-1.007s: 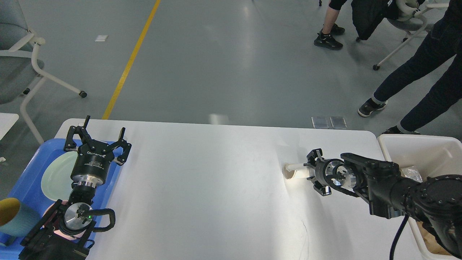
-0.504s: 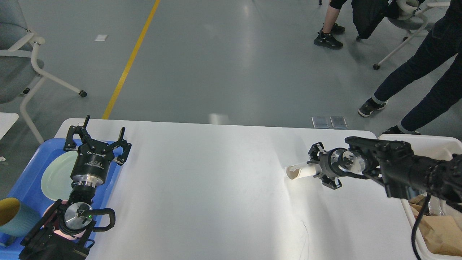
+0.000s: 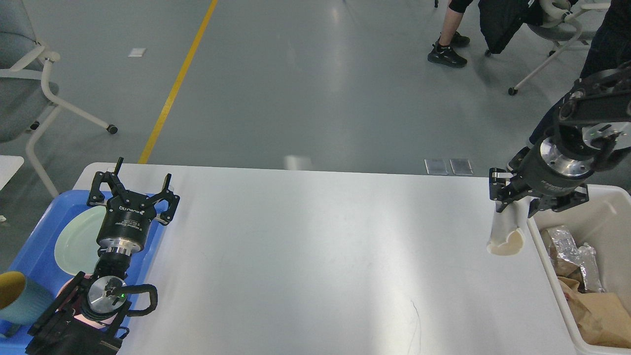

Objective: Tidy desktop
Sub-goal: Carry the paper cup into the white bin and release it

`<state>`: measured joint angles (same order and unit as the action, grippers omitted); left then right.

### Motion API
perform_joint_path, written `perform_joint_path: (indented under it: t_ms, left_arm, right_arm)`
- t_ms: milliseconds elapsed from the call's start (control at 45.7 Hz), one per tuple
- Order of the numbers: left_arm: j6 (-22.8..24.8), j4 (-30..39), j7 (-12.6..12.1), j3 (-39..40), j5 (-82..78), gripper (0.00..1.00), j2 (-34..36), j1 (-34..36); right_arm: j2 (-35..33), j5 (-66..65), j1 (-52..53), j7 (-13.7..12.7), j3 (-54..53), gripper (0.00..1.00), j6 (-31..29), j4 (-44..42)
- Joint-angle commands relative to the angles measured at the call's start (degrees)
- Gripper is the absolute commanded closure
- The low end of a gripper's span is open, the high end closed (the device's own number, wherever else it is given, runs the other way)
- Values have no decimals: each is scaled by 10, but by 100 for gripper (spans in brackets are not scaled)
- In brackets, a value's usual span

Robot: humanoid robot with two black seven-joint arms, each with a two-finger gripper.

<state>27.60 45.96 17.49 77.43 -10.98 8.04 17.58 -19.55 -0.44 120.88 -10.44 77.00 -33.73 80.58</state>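
The desktop (image 3: 315, 256) is a large white tabletop filling the lower half of the head view. My right gripper (image 3: 512, 207) is raised near the table's right edge and is shut on a white paper cup (image 3: 505, 234). The cup hangs mouth-down, just left of the off-white bin's rim. My left gripper (image 3: 132, 190) is open and empty, held above the left edge of the table beside the blue tray.
An off-white bin (image 3: 535, 231) at the right holds crumpled foil (image 3: 572, 251) and brown paper (image 3: 599, 318). A blue tray (image 3: 39, 246) at the left holds a pale green plate (image 3: 74, 241) and a teal cup (image 3: 19, 296). People and chairs are on the floor beyond.
My right arm has lifted the paper cup off the table and carried it right toward the bin, turning it mouth-down. The left arm has not moved.
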Motion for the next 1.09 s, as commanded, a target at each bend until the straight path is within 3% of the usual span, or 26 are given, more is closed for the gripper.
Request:
perform_joint_path:
  t_ms: [0, 66, 263, 350, 438, 547, 744, 919, 1073]
  left_arm:
    - [0, 0, 0, 0, 0, 4, 0, 0]
    - [0, 0, 0, 0, 0, 4, 0, 0]
    - [0, 0, 0, 0, 0, 4, 0, -1]
    - [0, 0, 0, 0, 0, 4, 0, -1]
    - [0, 0, 0, 0, 0, 4, 0, -2]
    - [0, 0, 0, 0, 0, 4, 0, -2]
    - [0, 0, 1, 0, 0, 4, 0, -2]
    - [0, 0, 1, 0, 0, 4, 0, -1]
    - [0, 0, 0, 0, 0, 4, 0, -2]
  right_arm:
    - [26, -49, 60, 67, 69, 100, -4, 78]
    - [24, -65, 91, 86, 80, 100, -3, 112]
    - [10, -64, 112, 89, 107, 100, 15, 121]
    - [-33, -64, 98, 90, 134, 100, 82, 115]
    - [-122, -73, 21, 90, 142, 100, 165, 76]
    - [-197, -103, -111, 91, 119, 100, 182, -53]
    - [-267, -112, -410, 92, -89, 100, 182, -276]
    - [-229, -112, -650, 92, -276, 100, 192, -460]
    - [-139, -112, -791, 98, -336, 100, 231, -633]
